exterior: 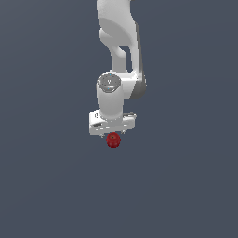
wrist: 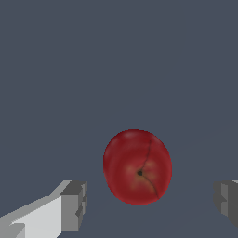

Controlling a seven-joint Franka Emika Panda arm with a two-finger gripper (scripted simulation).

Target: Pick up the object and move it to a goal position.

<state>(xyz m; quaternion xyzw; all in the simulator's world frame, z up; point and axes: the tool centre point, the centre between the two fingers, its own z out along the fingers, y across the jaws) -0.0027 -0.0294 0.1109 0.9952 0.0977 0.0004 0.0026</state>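
1. The object (wrist: 137, 166), a dark-red fruit-like ball, lies between the two fingertips (wrist: 74, 205), touching neither.
2. The gripper (wrist: 151, 204) is spread wide, empty.
3. Risk: uneven finger contact while closing could roll the round, glossy ball out sideways.
4. The wrist view shows both side gaps; the exterior view hides them, showing the object (exterior: 113, 140) just below the gripper (exterior: 113, 131).

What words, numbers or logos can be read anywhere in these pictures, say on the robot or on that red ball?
None: no readable text appears in either view.
The red ball shows only a dark stem dimple and a thin crease, no label.
The white gripper and the arm are plain; a small round detail on the arm's cap is too small to read as any sign.
The grey surface is unmarked.
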